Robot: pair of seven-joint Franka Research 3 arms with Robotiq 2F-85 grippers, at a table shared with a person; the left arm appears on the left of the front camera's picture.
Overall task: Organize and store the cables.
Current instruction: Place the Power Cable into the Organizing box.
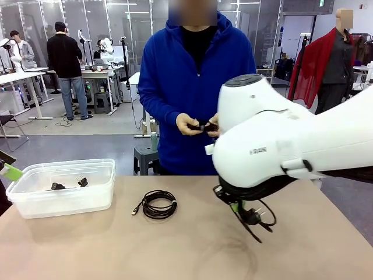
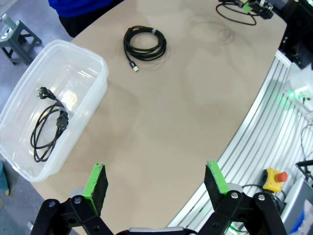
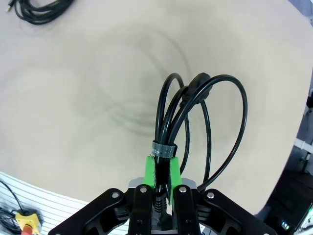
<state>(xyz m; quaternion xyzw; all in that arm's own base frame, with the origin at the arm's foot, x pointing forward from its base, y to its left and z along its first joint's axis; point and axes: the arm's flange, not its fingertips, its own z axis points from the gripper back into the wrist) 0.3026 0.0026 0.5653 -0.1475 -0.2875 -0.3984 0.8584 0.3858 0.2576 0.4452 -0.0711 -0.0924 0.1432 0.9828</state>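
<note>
- At 4 o'clock of the front view: right hand (image 1: 236, 207) (image 3: 162, 162), jaws narrow, green pads clamped on the power cable (image 1: 254, 217) (image 3: 198, 82) at its grey strap (image 3: 163, 149).
- Held in that grip: black, thicker cord, with loops and plug body projecting past the fingertips toward 12 o'clock in the right wrist view. Hanging low over the tabletop (image 1: 192, 251); contact with the surface not determinable.
- At 9 o'clock of the front view, at the picture edge: left hand (image 1: 8, 171) (image 2: 155, 169), jaws wide, nothing between the pads, raised above the near tabletop edge.
- On the tabletop at 9 o'clock of the front view: bin (image 1: 58, 165) (image 2: 95, 66), clear plastic, open top.
- Flat on the bin floor: binned cable (image 1: 57, 186) (image 2: 61, 120), thin, black, in a loose loop with a plug end.
- Flat on the tabletop between bin and right hand, apart from both: coiled cable (image 1: 158, 205) (image 2: 145, 44) (image 3: 41, 10), thin, black, wound in a round coil, with its small plug end toward 8 o'clock in the front view.
- At 12 o'clock, beyond the far tabletop edge: person's hands (image 1: 189, 124), held together at waist height around a small cable (image 1: 204, 125), black. Finer detail too small to tell.
</note>
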